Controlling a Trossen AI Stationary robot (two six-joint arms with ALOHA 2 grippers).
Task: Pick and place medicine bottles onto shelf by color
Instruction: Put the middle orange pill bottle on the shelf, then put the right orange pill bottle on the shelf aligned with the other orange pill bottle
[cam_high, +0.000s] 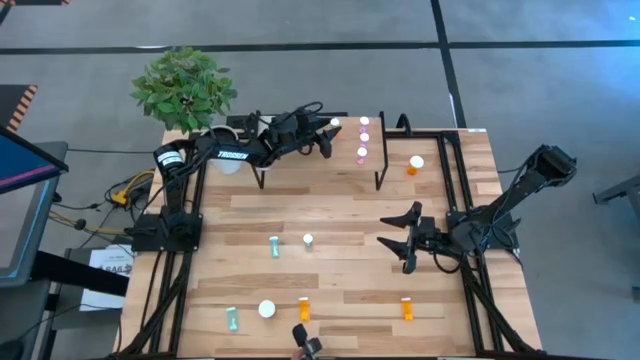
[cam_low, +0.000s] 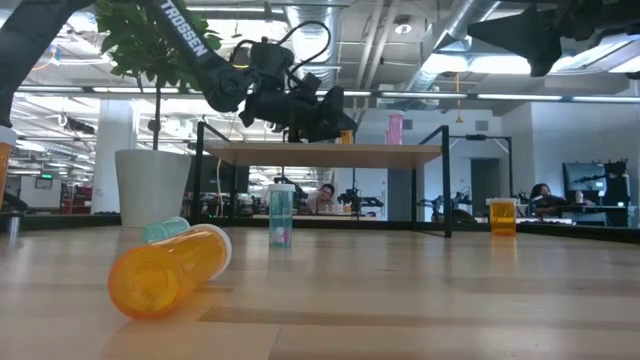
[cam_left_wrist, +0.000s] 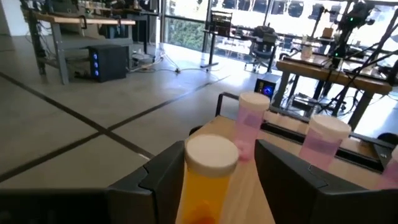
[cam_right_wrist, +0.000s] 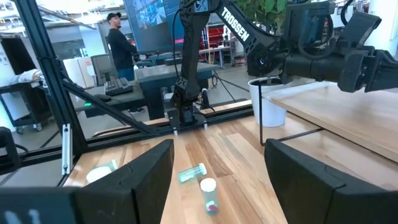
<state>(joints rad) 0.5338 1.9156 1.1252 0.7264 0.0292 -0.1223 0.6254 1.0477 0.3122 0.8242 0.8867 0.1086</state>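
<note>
The shelf (cam_high: 300, 168) stands at the table's far side, and it also shows in the low view (cam_low: 320, 153). Three pink bottles (cam_high: 363, 137) stand in a row along its right end. My left gripper (cam_high: 330, 135) is over the shelf, open. Its fingers stand on either side of an upright orange bottle with a white cap (cam_left_wrist: 208, 171), which rests by its base on the shelf board, next to the pink bottles (cam_left_wrist: 250, 124). My right gripper (cam_high: 403, 240) is open and empty, high over the table's right middle. My left gripper comes level over the shelf board. One finger (cam_left_wrist: 165, 180) lies close against the orange bottle's side; I cannot tell whether it touches. A strip of shelf wood (cam_left_wrist: 249, 186) shows between the bottle and the other finger (cam_left_wrist: 292, 180).
An orange bottle (cam_high: 415, 162) stands right of the shelf. A teal bottle (cam_high: 274, 246) lies mid-table beside an upright one (cam_high: 308, 241). Teal (cam_high: 231, 318) and orange bottles (cam_high: 304, 308) (cam_high: 406, 308) lie near the front edge. A potted plant (cam_high: 185, 88) stands at the far left.
</note>
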